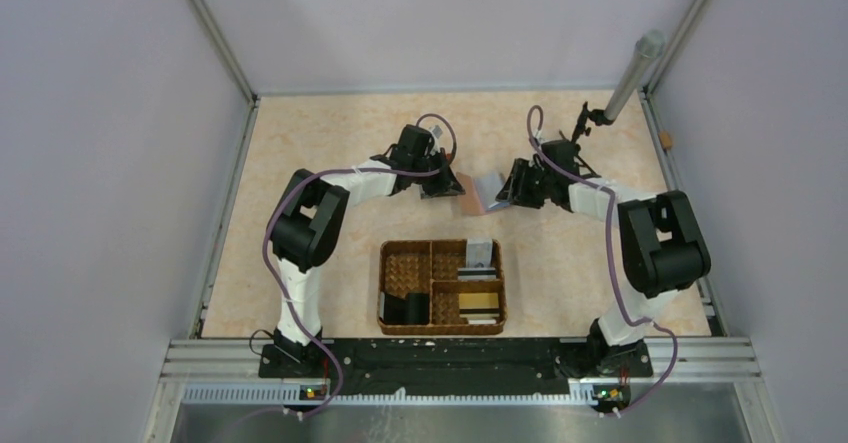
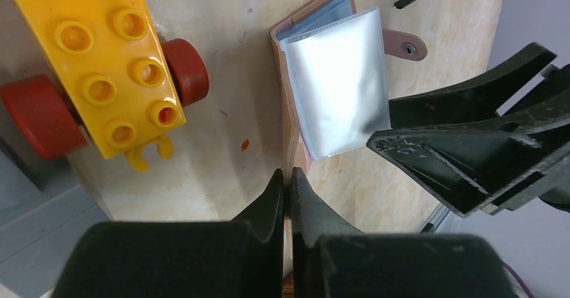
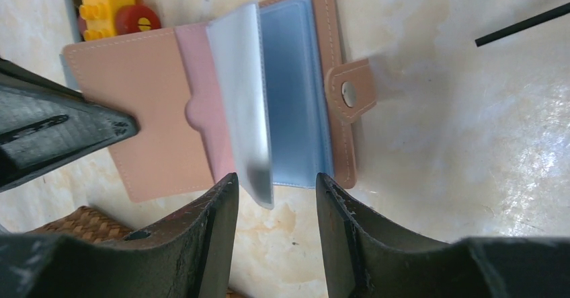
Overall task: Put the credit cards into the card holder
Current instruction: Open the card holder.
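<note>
Credit cards [image 1: 479, 301] are seen in the basket [image 1: 405, 268] at lower centre, with the card holder [image 1: 482, 195] open just above. Left wrist: the left gripper [image 2: 288, 180] is clamped on its cover edge. Right wrist: the right gripper [image 3: 275, 187] is parted around a plastic sleeve [image 3: 238, 89] — limp and slippery; the stiff cards are best pinched edgewise.

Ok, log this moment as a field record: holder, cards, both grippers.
card holder: lying open, clear sleeves fanned up
left gripper: shut on the holder's cover edge
right gripper: open, jaws either side of one sleeve's near edge
credit cards: in the right-hand compartments of the woven basket
</note>
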### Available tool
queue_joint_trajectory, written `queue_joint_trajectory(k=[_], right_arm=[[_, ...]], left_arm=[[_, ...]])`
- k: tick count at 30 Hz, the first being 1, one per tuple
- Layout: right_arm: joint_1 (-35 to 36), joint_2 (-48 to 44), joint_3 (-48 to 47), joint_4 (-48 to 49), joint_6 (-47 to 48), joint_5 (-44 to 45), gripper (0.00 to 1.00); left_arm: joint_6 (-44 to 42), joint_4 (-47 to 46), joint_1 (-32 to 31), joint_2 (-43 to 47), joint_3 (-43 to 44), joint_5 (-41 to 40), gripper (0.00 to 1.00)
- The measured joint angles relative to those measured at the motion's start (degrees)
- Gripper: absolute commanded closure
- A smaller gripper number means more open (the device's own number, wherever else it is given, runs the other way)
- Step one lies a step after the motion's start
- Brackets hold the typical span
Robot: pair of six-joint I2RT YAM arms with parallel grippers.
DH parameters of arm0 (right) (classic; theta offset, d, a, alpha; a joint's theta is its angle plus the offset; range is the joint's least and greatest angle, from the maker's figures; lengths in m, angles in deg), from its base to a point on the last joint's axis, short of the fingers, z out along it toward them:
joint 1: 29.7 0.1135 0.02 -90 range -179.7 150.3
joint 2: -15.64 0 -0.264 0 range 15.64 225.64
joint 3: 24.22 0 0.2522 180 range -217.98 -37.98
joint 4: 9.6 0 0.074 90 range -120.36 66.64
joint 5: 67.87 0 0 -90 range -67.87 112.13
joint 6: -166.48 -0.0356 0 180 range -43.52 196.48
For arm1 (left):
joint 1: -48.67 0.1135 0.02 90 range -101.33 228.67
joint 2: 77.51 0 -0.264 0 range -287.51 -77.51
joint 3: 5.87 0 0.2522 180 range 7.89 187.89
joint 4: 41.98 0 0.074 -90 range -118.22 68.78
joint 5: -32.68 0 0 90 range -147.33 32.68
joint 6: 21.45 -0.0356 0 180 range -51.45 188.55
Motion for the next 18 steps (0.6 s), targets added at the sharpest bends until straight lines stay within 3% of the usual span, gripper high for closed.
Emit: queue_joint_trajectory(k=[18], right_arm=[[0.02, 4.70, -2.97, 0.39, 0.66, -1.40, 0.57]], left_arm=[[-0.20, 0.02, 0.44, -0.02, 0.31, 0.85, 1.00]])
